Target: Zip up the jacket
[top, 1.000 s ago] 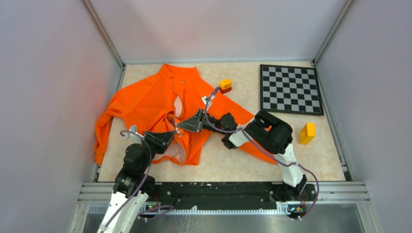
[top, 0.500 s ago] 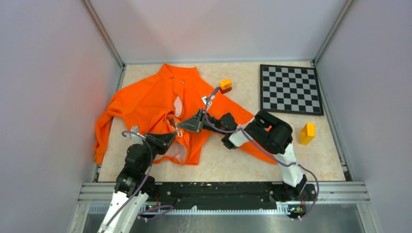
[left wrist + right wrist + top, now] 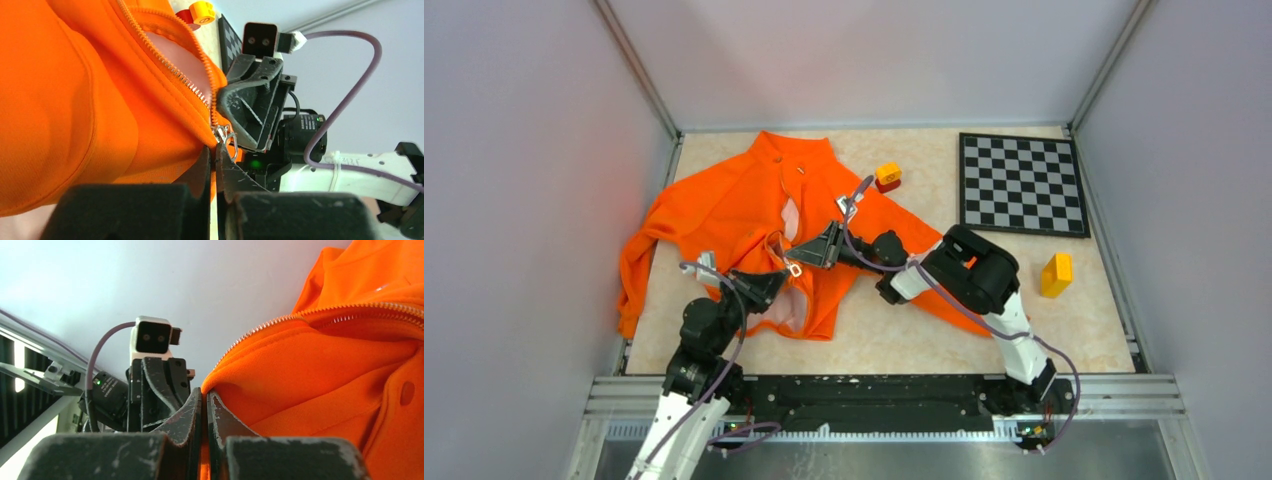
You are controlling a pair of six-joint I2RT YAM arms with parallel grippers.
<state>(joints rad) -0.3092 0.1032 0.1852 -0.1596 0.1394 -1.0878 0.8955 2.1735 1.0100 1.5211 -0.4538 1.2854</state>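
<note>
A soft orange jacket (image 3: 724, 215) lies crumpled on the left half of the speckled beige bench (image 3: 904, 330), its zipper open over pale lining. The left gripper (image 3: 776, 279) pinches the hem just beside the metal zipper pull (image 3: 223, 136). The right gripper (image 3: 804, 257) clamps the facing fabric edge. Farther right sit a yellow-and-red block (image 3: 887, 176), a flat checkerboard (image 3: 1022, 184) and a yellow block (image 3: 1056, 274).

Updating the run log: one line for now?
left gripper shut on bright orange fabric jacket; right gripper shut on jacket; zipper open
</note>
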